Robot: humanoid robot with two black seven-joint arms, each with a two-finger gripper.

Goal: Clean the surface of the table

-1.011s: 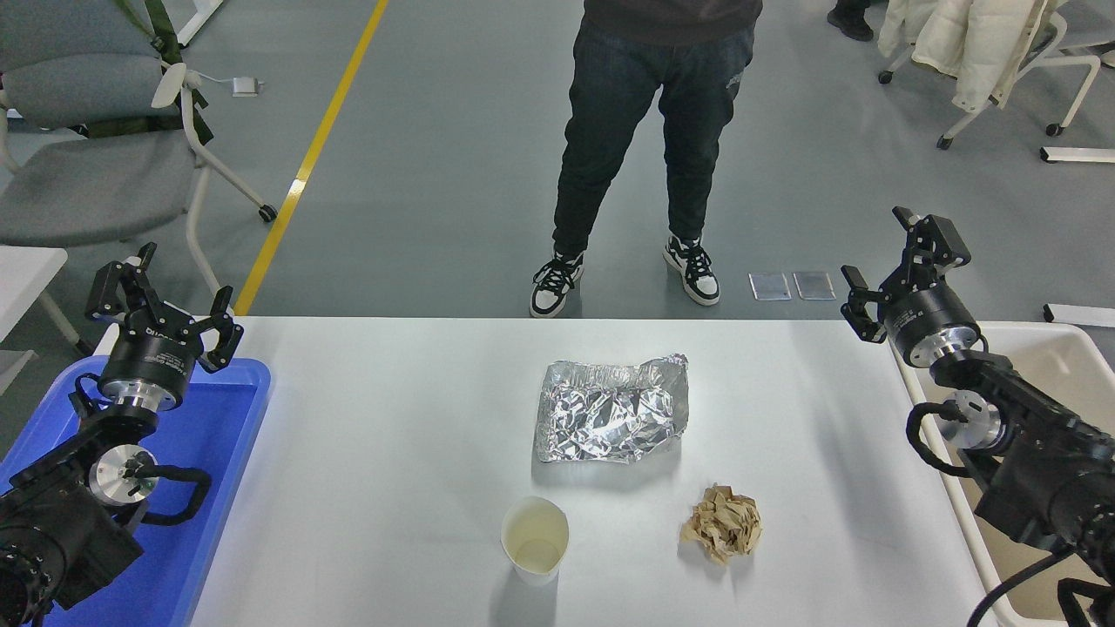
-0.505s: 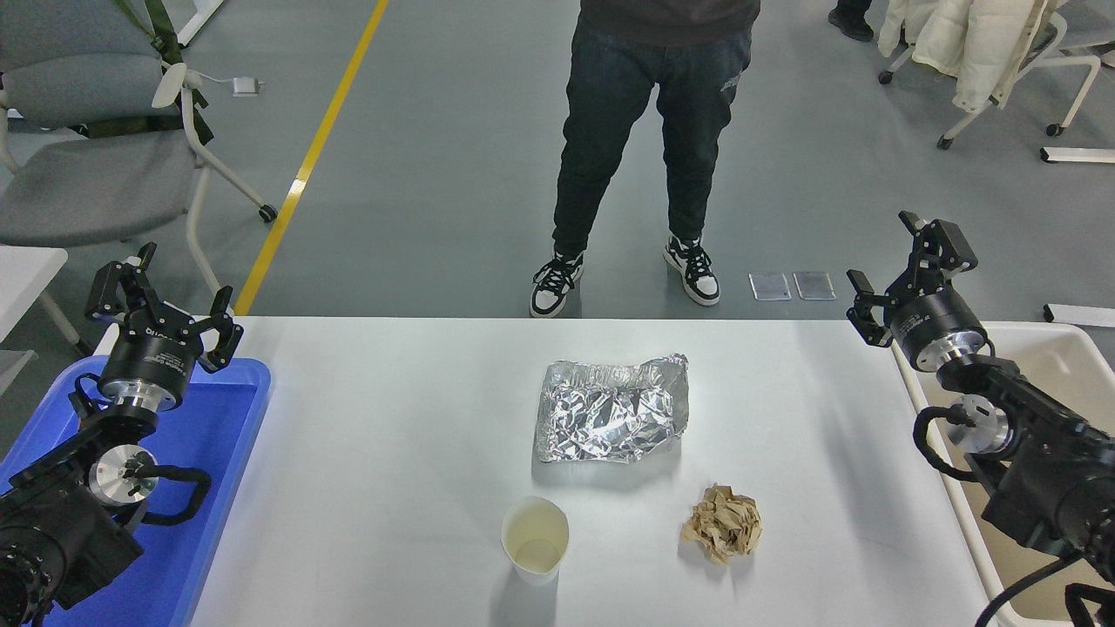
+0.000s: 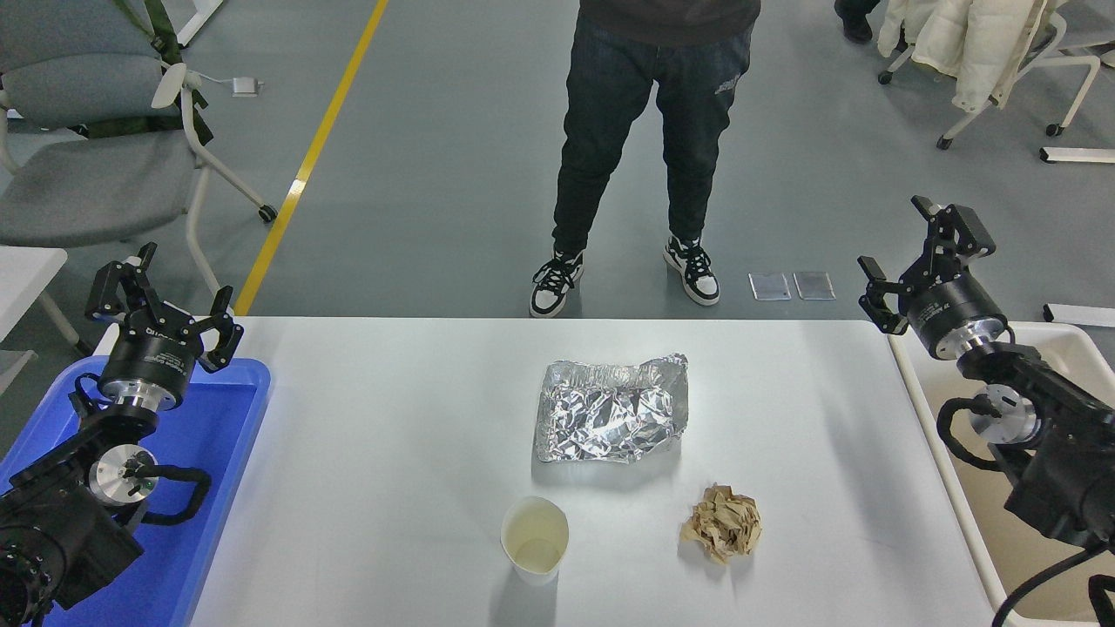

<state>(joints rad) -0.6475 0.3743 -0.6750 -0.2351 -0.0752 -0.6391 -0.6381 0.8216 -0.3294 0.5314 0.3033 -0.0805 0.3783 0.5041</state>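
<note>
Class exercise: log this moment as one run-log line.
left gripper: open, parked over blue plastic tray | right gripper: open, empty, above beige bin | white table surface: crumpled foil sheet, paper cup, brown paper wad

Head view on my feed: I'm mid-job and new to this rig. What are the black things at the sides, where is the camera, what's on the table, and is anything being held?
The camera sits high on the robot, looking forward and down over the white table surface. The black things are the robot's two arms. The left gripper hangs open above a blue tray; the right gripper hangs open near a beige bin. Neither holds anything. On the table lie a crumpled sheet of foil, a paper cup standing upright, and a brown paper wad, each apart from the others. A person stands at the far side.
</note>
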